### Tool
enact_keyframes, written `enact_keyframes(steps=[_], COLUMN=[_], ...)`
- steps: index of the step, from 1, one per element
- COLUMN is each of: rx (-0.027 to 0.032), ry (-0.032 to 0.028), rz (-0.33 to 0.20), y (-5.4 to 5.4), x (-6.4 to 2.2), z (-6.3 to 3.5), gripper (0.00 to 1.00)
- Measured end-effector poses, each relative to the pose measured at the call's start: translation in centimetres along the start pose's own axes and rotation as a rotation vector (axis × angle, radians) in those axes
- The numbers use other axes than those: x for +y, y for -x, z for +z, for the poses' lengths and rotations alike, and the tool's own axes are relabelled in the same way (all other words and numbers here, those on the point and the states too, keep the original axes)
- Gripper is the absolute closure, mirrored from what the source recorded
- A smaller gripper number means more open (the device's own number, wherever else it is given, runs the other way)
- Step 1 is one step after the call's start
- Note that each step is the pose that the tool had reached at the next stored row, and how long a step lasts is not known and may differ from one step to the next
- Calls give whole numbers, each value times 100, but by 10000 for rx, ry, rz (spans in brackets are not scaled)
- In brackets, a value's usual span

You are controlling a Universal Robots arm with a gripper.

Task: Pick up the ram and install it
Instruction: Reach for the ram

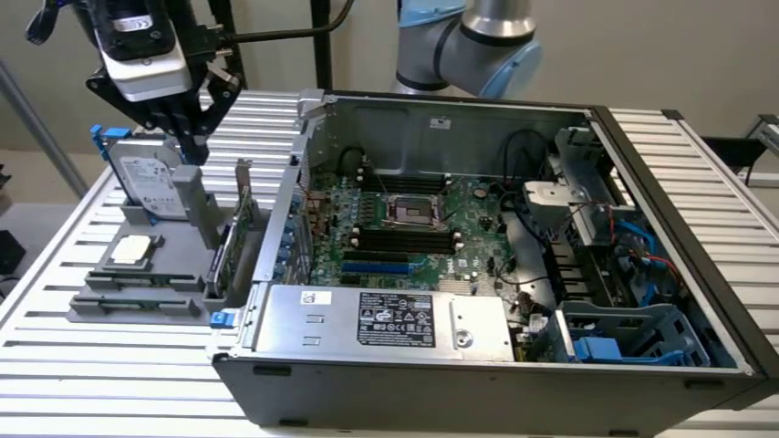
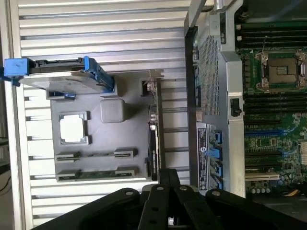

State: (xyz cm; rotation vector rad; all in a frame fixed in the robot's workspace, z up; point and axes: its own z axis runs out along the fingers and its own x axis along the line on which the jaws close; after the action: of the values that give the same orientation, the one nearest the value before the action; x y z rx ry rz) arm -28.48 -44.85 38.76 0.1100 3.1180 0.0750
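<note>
The ram (image 1: pixel 137 302) (image 2: pixel 96 174) is a narrow green stick lying in a slot at the front of a grey holder (image 1: pixel 182 239) (image 2: pixel 129 134), on the table at the exterior view's left. My gripper (image 1: pixel 195 146) (image 2: pixel 168 184) hangs above the holder's rear, near the upright hard drive (image 1: pixel 149 182). Its black fingers point down and are shut with nothing between them. The ram lies well apart from the gripper. Beside the holder stands the open computer case (image 1: pixel 681 182), with black memory slots (image 1: pixel 402 239) (image 2: pixel 273 103) near the processor socket (image 1: pixel 407 212).
The holder also carries a square silver processor (image 1: pixel 131 249) (image 2: pixel 73 128), a blue-framed hard drive (image 2: pixel 57 76) and an upright expansion card (image 1: pixel 232 251) (image 2: pixel 153 143). A power supply (image 1: pixel 383 319) and drive cages (image 1: pixel 633 338) fill the case's near side. Slatted table (image 1: pixel 73 365) surrounds everything.
</note>
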Motion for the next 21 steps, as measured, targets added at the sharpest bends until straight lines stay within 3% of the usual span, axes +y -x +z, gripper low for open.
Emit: enact_keyframes(steps=[21], rx=[0], ry=[-5], rz=[1], y=[-952], x=[-116], z=[89], gripper=[89])
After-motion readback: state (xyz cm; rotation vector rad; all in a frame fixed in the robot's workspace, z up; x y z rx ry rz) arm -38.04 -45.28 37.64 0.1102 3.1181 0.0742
